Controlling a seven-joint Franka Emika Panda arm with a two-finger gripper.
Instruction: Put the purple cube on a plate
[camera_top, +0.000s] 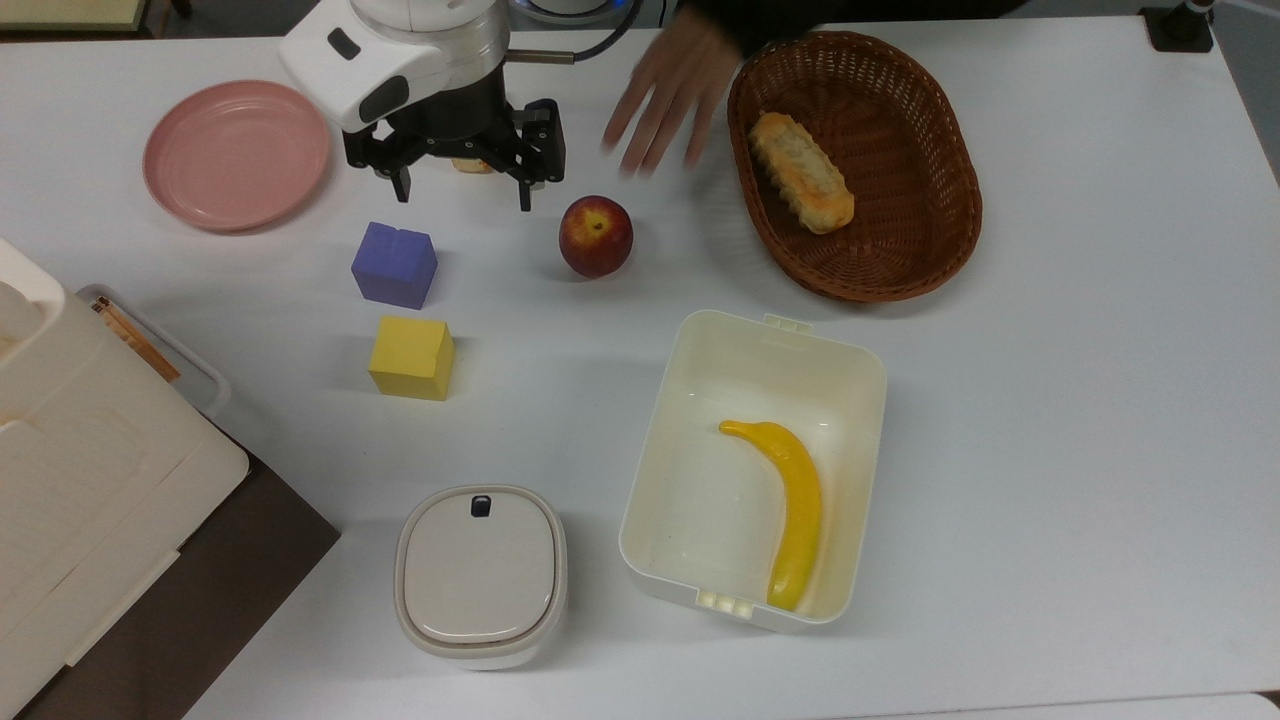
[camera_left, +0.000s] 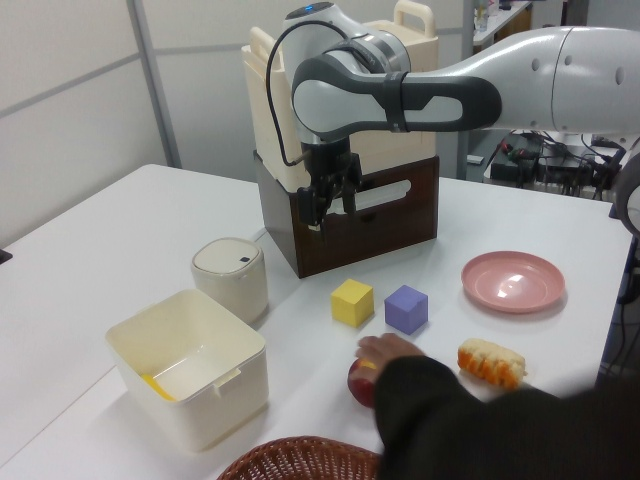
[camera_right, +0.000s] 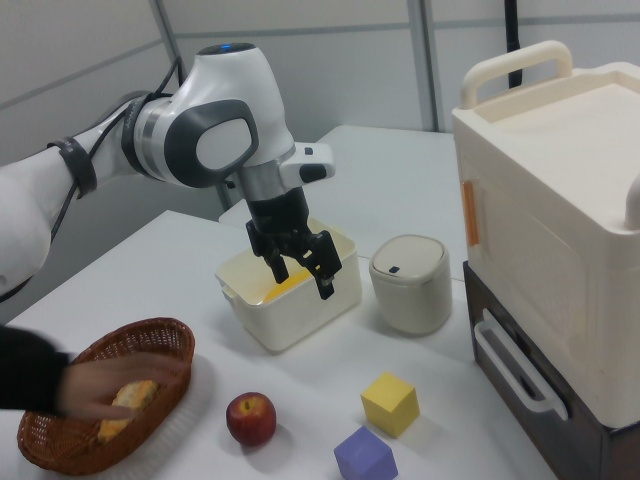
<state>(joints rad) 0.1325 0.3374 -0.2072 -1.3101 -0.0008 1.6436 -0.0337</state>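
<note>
**A:** Which step is the robot on?

**B:** The reach, I judge. The gripper (camera_top: 462, 192) hangs above the table with its jaws spread wide and nothing between them. The purple cube (camera_top: 394, 264) sits untouched on the white table (camera_top: 1050, 400), just below the gripper in the top view, with the yellow cube (camera_top: 411, 357) right beside it.

**A:** And the plate?

**B:** The pink plate (camera_top: 236, 153) lies bare, near the purple cube, up and to the top view's left.

**A:** What does the next move need?

**B:** Probably lowering squarely over the purple cube, clear of the yellow cube. A person's hand (camera_top: 668, 95) hovers near the apple (camera_top: 596, 235), close to the arm.

**A:** Any writing?

**B:** None I can read.
</note>
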